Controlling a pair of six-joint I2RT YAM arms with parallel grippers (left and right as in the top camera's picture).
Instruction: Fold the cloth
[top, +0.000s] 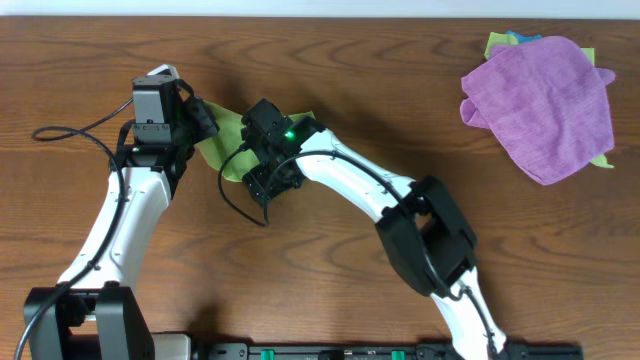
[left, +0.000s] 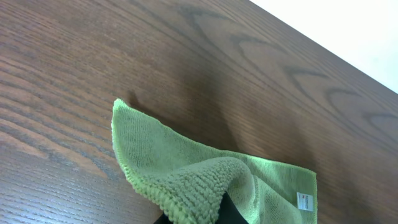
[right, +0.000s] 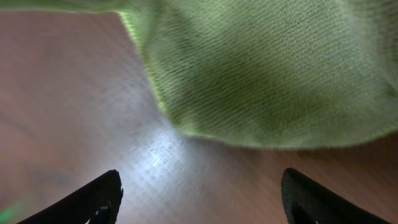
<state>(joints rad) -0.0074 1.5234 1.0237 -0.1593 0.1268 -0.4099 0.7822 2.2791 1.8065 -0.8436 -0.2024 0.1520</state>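
Observation:
A green cloth (top: 222, 152) lies on the wooden table between my two grippers, one part lifted. My left gripper (top: 205, 120) is shut on a raised fold of the green cloth (left: 186, 180), its fingers (left: 205, 214) mostly hidden under the fabric. The cloth's far edge with a white label (left: 304, 200) rests on the wood. My right gripper (top: 252, 152) is open and empty, its fingers (right: 202, 196) spread wide just above the table, with the green cloth's edge (right: 267, 81) close in front of them.
A pile of cloths with a purple one (top: 545, 95) on top lies at the far right, green and blue edges showing beneath. Bare wooden table (top: 400, 80) lies between the pile and the arms. A black cable (top: 70, 130) loops left of the left arm.

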